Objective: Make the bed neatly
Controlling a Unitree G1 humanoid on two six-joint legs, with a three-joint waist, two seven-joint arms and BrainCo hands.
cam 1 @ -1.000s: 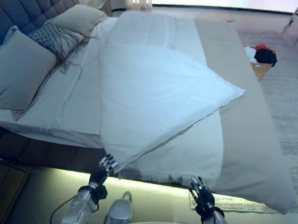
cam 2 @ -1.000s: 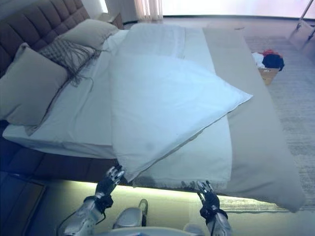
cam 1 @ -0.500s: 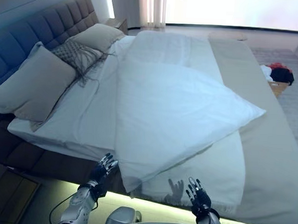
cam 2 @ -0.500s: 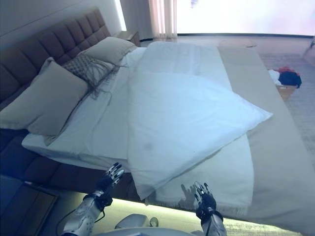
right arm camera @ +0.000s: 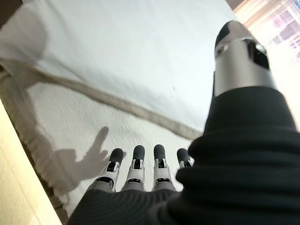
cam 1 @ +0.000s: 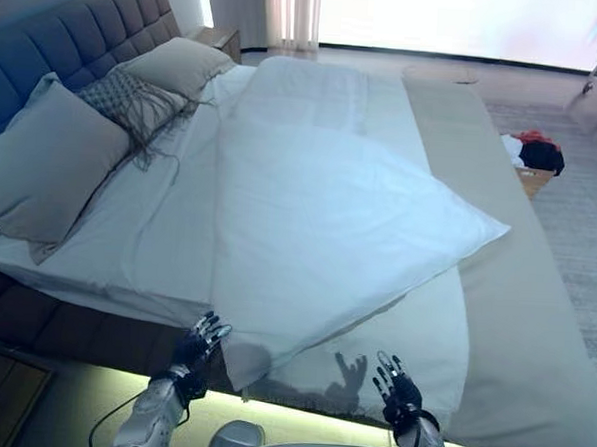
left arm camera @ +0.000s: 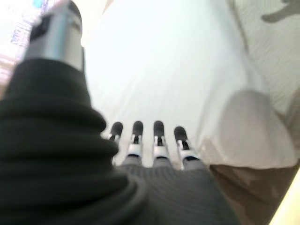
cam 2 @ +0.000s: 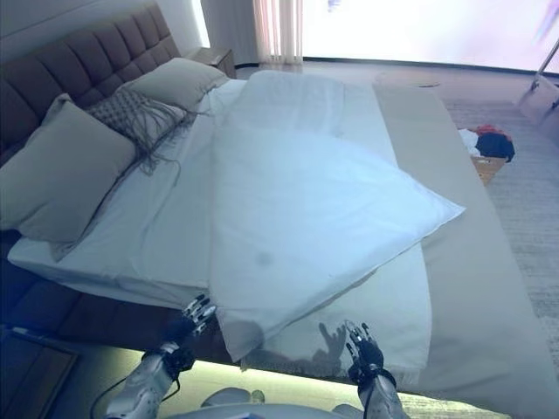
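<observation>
Your left hand (cam 1: 198, 340) hung just off the near edge of the bed (cam 1: 103, 318), fingers (left arm camera: 158, 133) straight and spread, holding nothing; its tips were close to the lowest corner of the white duvet (cam 1: 318, 225), and you could not tell from the views whether they touched it. Your right hand (cam 1: 397, 387) was raised at the same edge, well apart from the left, fingers (right arm camera: 137, 161) likewise straight and empty, above the hem of the textured white sheet (cam 1: 413, 335).

Past the hands, the duvet lay skewed across the mattress: one corner drooped over the near edge beside your left hand, another pointed out to your right, over a beige blanket (cam 1: 498, 244) that ran the length of the bed's right side. The textured sheet showed beneath the duvet along the near edge.

On your left, a large grey pillow (cam 1: 41, 165) leaned by the tufted headboard (cam 1: 68, 41). Further along sat a patterned cushion with loose fringe (cam 1: 135, 100), then a second beige pillow (cam 1: 177, 65) near the far corner.

Far right, on the carpeted floor (cam 1: 585, 198), stood a basket (cam 1: 530, 156) with red, white and dark clothing.
</observation>
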